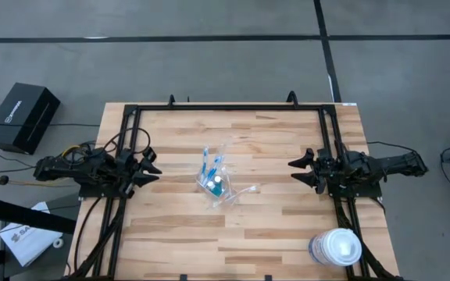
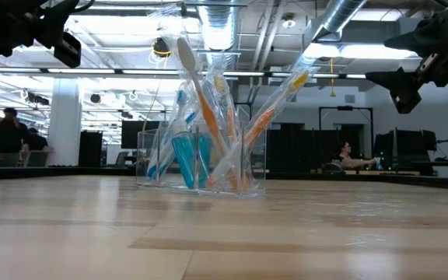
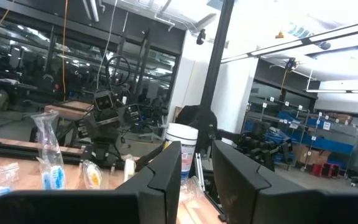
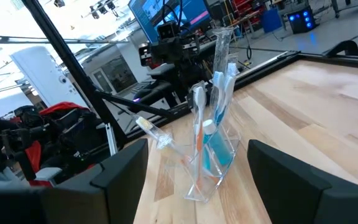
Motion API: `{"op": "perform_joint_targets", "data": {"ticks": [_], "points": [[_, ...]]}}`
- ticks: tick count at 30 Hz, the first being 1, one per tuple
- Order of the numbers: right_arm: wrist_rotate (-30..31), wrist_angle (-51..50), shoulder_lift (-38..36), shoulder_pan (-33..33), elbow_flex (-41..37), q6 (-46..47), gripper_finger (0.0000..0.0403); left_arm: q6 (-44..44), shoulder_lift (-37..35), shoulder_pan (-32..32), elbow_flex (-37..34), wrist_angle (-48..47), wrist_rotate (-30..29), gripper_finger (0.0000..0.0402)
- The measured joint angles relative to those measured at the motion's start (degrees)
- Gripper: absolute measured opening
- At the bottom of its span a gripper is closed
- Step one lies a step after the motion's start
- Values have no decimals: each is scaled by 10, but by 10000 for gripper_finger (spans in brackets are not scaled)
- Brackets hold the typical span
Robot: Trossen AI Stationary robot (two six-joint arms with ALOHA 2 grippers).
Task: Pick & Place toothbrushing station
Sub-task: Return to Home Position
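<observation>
Mid-table, the transparent organizer (image 1: 214, 184) holds its toothbrushes (image 2: 205, 109); left gripper (image 1: 154, 166) at its nine o'clock, right gripper (image 1: 294, 172) at three (left mostly shut, right partly open, both empty). To home cleanly, we'd retract without brushing it.

Grey concrete floor (image 1: 209, 66) all round, crossed by dark lines (image 1: 209, 38), and a black box (image 1: 23, 115) sitting on it beside the pale wooden table (image 1: 272, 226). Looking across, it's an open workshop: silver ducts (image 2: 341, 19) and bright ceiling lights (image 2: 329, 50) overhead, a white pillar (image 2: 64, 124), a person (image 2: 347, 155) seated near dark monitors (image 2: 407, 148), and shelving (image 3: 272, 118) holding blue bins (image 3: 303, 118).
</observation>
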Motion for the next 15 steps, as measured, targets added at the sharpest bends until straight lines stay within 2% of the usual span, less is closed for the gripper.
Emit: {"op": "perform_joint_targets", "data": {"ticks": [15], "points": [[0,0,0,0,0,0,265,0,9,0,0,9,0,85]]}}
